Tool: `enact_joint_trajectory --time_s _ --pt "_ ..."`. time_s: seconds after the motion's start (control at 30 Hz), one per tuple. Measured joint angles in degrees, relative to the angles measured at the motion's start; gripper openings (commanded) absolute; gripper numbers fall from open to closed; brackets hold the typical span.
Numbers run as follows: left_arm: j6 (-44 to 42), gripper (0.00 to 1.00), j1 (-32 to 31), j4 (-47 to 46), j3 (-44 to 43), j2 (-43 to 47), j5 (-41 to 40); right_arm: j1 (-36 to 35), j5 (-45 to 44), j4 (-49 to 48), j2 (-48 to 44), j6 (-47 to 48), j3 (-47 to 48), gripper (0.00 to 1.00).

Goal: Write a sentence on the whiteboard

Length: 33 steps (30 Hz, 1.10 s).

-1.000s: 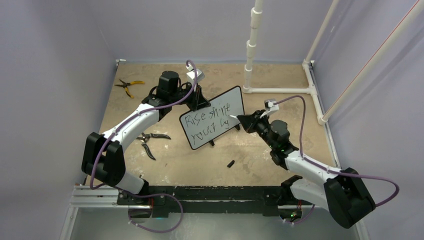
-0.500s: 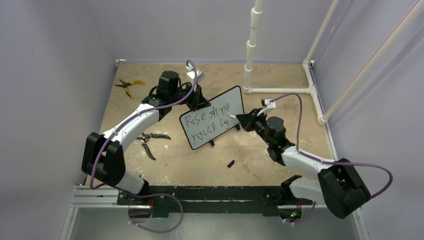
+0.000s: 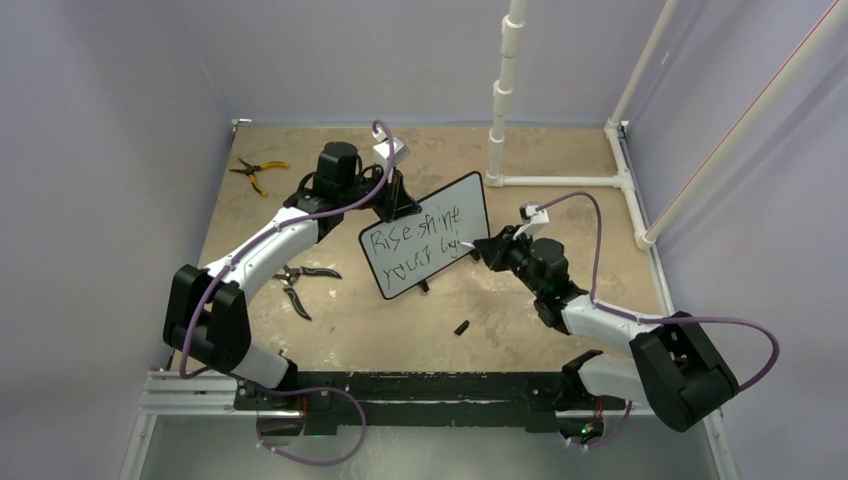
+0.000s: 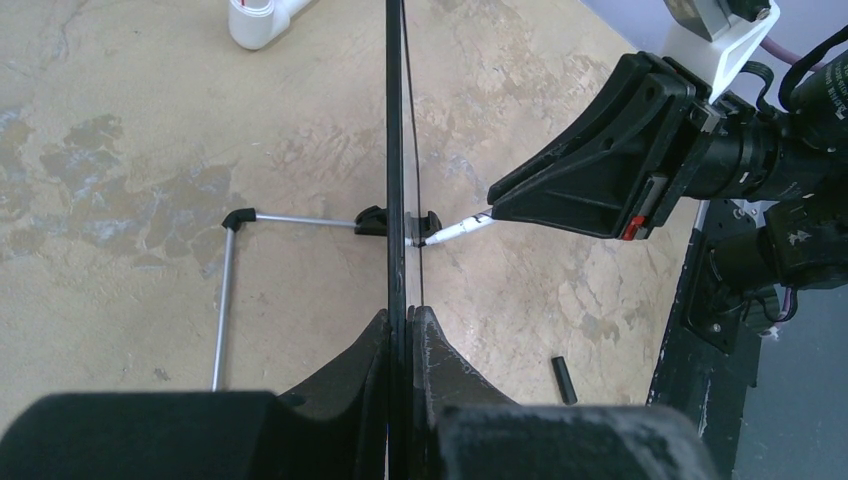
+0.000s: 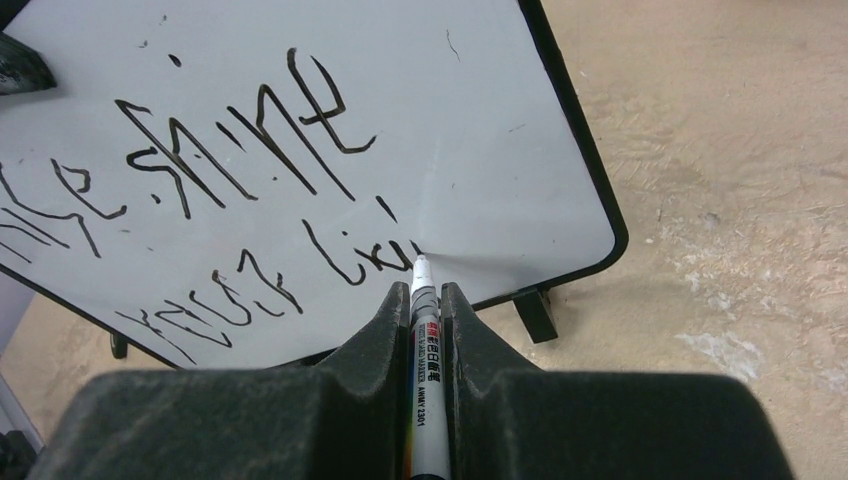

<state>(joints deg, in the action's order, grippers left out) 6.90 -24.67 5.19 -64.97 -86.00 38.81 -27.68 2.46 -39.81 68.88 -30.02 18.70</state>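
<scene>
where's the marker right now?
Right wrist view: the marker, held by the right gripper, touches the whiteboard at the end of the sentence's lower line, near the right edge.

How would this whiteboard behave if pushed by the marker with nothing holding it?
Probably tippy: the whiteboard is thin, standing on small feet and a wire prop. It looks stiff; its edge runs straight in the left wrist view. The left gripper clamped on its edge likely stops it sliding.

Overhead looks down; both close wrist views share whiteboard (image 5: 480, 130).
</scene>
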Motion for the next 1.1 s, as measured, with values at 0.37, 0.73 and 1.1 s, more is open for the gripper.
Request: enact_joint_trajectory --time_s 0.37,0.73,1.1 --pt "0.0 0.0 0.0 -0.02 0.0 0.0 -0.02 0.0 -0.02 0.02 0.42 0.0 -0.07 0.0" --pt "0.0 0.0 -0.04 0.02 0.0 0.07 0.02 0.0 -1.51 1.27 -2.29 0.04 0.9 0.0" --pt "0.0 0.0 -0.11 0.04 0.07 0.15 0.02 0.0 -1.44 1.18 -1.75 0.2 0.96 0.0"
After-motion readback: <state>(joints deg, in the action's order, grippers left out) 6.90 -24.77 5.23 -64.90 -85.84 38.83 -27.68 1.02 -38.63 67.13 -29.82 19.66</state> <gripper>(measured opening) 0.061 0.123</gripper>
